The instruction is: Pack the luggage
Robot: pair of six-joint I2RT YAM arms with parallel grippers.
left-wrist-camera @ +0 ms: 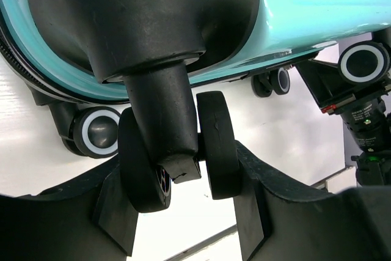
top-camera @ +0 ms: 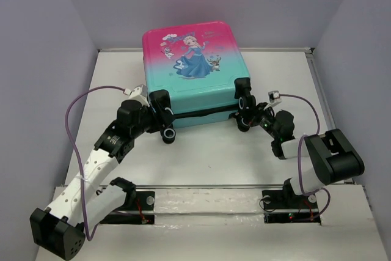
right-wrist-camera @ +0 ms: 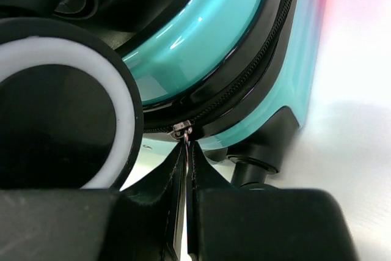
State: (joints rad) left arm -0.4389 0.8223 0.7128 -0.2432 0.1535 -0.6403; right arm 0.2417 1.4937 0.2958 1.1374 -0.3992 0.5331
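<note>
Against glossy luggage (top-camera: 189,84), left fingers (left-wrist-camera: 116,212) clamp black caster (left-wrist-camera: 217,145), right fingers (right-wrist-camera: 153,212) pinch zipper pull (right-wrist-camera: 181,129).

1. The top view sits high above and behind the arm bases (top-camera: 137,203), facing forward and down at the back wall (top-camera: 201,4). It stands well back and takes in the whole table (top-camera: 208,157), with the suitcase (top-camera: 192,71) in the upper centre of the frame.
2. The left wrist view lies low and very near, looking forward and down at the suitcase. A twin wheel (left-wrist-camera: 183,151) fills the centre of the frame, held between its own fingers (left-wrist-camera: 250,200).
3. The right wrist view is nearer still, with a zip pull (right-wrist-camera: 182,129) at the centre and a wheel (right-wrist-camera: 55,114) at the left.
4. All three views share the suitcase's teal wheel end. The left wrist view also catches the right arm's wrist (left-wrist-camera: 366,120) at the right edge of its frame.
</note>
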